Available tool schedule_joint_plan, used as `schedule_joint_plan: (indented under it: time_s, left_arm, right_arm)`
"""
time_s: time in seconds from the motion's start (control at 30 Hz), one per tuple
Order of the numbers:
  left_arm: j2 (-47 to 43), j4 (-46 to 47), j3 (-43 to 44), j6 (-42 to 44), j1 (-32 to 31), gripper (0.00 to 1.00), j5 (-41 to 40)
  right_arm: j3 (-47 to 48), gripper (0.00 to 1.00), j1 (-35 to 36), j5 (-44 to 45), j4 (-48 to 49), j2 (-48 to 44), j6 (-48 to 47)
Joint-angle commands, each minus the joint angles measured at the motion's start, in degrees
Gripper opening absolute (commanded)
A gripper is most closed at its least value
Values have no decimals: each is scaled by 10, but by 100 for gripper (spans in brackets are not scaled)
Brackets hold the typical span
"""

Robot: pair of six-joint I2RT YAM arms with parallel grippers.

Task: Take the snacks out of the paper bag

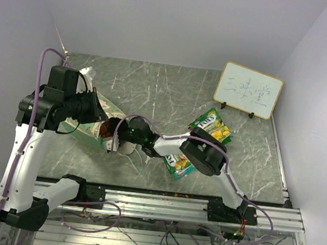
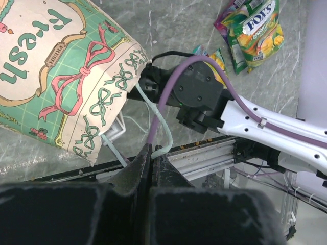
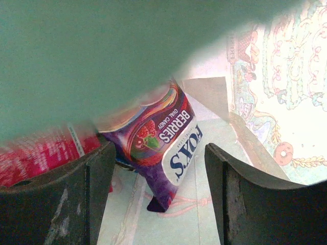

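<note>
Reaching into the bag [image 2: 66,71] goes the right arm [image 1: 204,154], and its wrist view looks straight down the cream interior. Right jaws stand wide apart with nothing clamped. In the gap between them is a purple packet [image 3: 166,135], glossy, printed with berries and white lettering, propped on one corner on the bag's inner wall. Whether it brushes either finger is hard to say. Just left of it sits a red packet [image 3: 41,153], blurred and partly cut off by the near finger. The upper left of that view is an out-of-focus mint-green wall.

Over on the left of the desk [image 1: 155,92], the bag shows mint green with a cream panel, pink ribbons and a band of green bows along its top edge. Its mouth faces the right arm. Left jaws are pressed together on the pale handle [image 2: 164,133], whose loop runs right into their tips.

Out on the desk, green packets [image 1: 213,125] lie overlapped right of centre, near the whiteboard [image 1: 249,89]. One more packet [image 1: 177,166] lies nearer the front, half hidden under the right arm. From above, the bag hides the right jaws, and how many snacks are inside cannot be counted.
</note>
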Motion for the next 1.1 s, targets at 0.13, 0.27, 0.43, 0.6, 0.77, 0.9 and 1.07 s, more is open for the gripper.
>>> schedule_joint_plan:
  time_s: [0.13, 0.27, 0.43, 0.6, 0.77, 0.9, 1.07]
  left_arm:
    - [-2, -8, -2, 19, 3, 7, 43]
    - [-4, -18, -3, 20, 3, 7, 38]
    - [-9, -29, -5, 16, 3, 7, 19]
    - [-9, -36, -14, 8, 3, 7, -3]
    - [-8, -37, -20, -5, 3, 7, -35]
    - [-8, -31, -28, -25, 3, 7, -59]
    - [-4, -6, -36, -44, 3, 7, -61]
  right_arm:
    - [87, 69, -9, 30, 10, 79, -26]
    - [121, 65, -16, 41, 28, 112, -15]
    - [130, 45, -24, 36, 41, 113, 10]
    - [132, 21, -33, 36, 55, 105, 30]
    - [101, 4, -38, 19, 63, 65, 62]
    - [43, 0, -34, 0, 87, 13, 104]
    - [-42, 0, -15, -11, 103, -55, 148]
